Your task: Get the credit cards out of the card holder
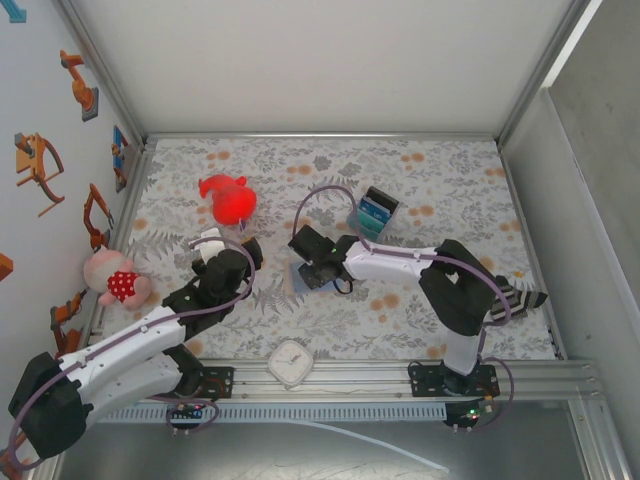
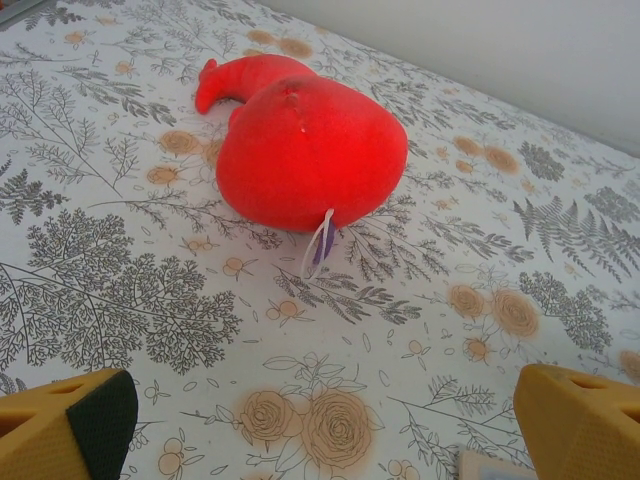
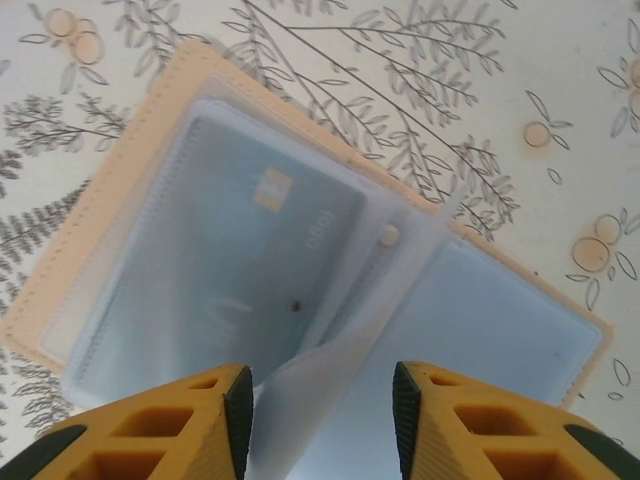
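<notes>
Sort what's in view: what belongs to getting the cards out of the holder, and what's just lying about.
Job in hand:
holder, lying open
card, in a clear sleeve
right end effector, over the holder

Lying about:
red plush
pink doll
clock
striped item
blue-and-teal block

Left arm (image 1: pixel 120 360), right arm (image 1: pixel 390 262): white shell links, black housings at the joints, black wrist blocks. Each has a black base plate (image 1: pixel 455 380) bolted to the aluminium rail (image 1: pixel 350 375). A thin purplish-grey cable (image 1: pixel 322 192) runs along the outside of each arm and loops free near the wrist. Left gripper (image 2: pixel 320 405), right gripper (image 3: pixel 320 385): fingers (image 3: pixel 160 435) of yellow-orange plastic, moulded with open triangular cells. Inner pads (image 3: pixel 240 405) are black and finely textured.
</notes>
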Robot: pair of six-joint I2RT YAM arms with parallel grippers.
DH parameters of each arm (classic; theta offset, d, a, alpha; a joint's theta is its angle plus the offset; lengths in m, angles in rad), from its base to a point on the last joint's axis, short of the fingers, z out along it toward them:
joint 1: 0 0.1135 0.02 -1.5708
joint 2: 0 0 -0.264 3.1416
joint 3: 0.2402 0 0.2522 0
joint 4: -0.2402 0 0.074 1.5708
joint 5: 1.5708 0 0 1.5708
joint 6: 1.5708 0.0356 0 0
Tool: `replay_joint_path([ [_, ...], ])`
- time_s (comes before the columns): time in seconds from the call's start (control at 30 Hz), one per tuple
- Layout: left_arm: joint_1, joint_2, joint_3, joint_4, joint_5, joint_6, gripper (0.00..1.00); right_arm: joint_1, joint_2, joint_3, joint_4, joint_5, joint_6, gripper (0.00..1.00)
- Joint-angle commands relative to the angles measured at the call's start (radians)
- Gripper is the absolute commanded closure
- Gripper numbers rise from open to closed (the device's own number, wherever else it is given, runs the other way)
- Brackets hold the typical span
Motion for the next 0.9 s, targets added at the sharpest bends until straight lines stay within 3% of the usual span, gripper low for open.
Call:
replay_joint_path([
  [0.0,0.001,-0.008,0.034,-0.01,-0.01,-0.011,0.03,-0.02,-0.045,-0.022,0.005,0.051,0.073,0.6],
  [0.5,0.003,-0.054,0.038,-0.083,-0.088,-0.011,0.03,-0.094,-0.197,-0.163,-0.035,0.155,0.312,0.62],
  [0.87,0.006,-0.065,0.038,-0.174,-0.17,-0.085,0.03,0.043,-0.054,0.025,-0.047,0.079,0.225,0.67],
])
